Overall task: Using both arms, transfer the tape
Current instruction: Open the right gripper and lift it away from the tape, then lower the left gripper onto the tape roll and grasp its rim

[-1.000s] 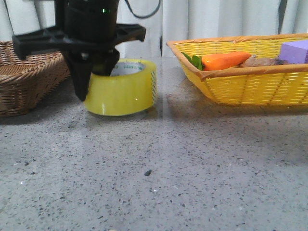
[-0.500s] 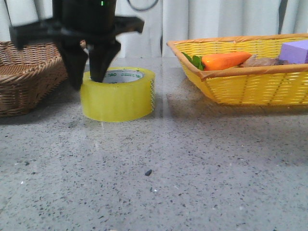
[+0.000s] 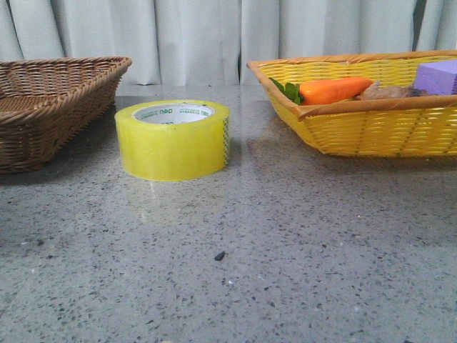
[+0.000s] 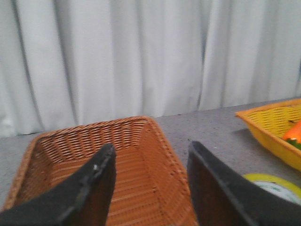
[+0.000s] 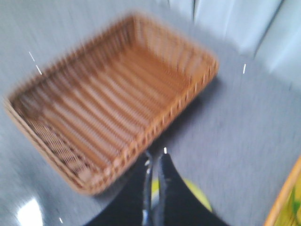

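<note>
The yellow-green tape (image 3: 173,143) with its white printed core stands flat on the grey table, left of centre, with nothing touching it. Neither arm shows in the front view. My left gripper (image 4: 150,150) is open and empty, raised over the brown wicker basket (image 4: 117,141); the tape's rim (image 4: 273,183) shows beside one finger. The right wrist view is blurred. My right gripper (image 5: 155,157) has its fingers almost together, only a thin slit between them, holding nothing. It is high above the tape (image 5: 200,197), which shows past the fingers.
The brown wicker basket (image 3: 43,107) sits at the left, close to the tape. A yellow basket (image 3: 371,128) at the right holds a carrot (image 3: 335,89) and a purple block (image 3: 437,75). White curtains hang behind the table.
A black gripper that straddled the tape's wall has let go and risen out of the front view. The tape was set down flat and now stands alone on the table.
</note>
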Controlling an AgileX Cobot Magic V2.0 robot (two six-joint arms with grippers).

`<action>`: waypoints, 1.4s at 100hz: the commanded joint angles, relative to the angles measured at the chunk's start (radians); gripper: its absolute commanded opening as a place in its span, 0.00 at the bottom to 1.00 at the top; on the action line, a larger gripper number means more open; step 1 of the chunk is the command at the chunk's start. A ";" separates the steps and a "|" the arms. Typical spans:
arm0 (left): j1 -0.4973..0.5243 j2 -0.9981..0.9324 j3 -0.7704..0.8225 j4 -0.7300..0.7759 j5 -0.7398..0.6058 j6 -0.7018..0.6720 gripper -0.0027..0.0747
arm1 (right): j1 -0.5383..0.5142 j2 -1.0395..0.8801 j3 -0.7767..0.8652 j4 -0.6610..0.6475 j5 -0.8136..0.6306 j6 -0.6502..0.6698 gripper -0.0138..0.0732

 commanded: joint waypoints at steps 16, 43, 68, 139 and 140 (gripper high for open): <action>-0.192 0.205 -0.162 0.000 -0.047 0.000 0.46 | -0.001 -0.282 0.128 -0.021 -0.208 -0.012 0.07; -0.331 0.502 -0.363 -0.020 0.142 0.000 0.47 | -0.001 -0.528 0.374 -0.065 -0.258 0.013 0.07; -0.426 0.747 -0.578 -0.033 0.351 0.022 0.47 | -0.001 -0.689 0.486 -0.160 -0.251 0.106 0.07; -0.397 1.085 -0.767 -0.059 0.519 0.024 0.47 | -0.001 -0.737 0.496 -0.160 -0.133 0.139 0.07; -0.397 1.085 -0.767 -0.059 0.519 0.024 0.47 | -0.001 -0.737 0.496 -0.160 -0.133 0.139 0.07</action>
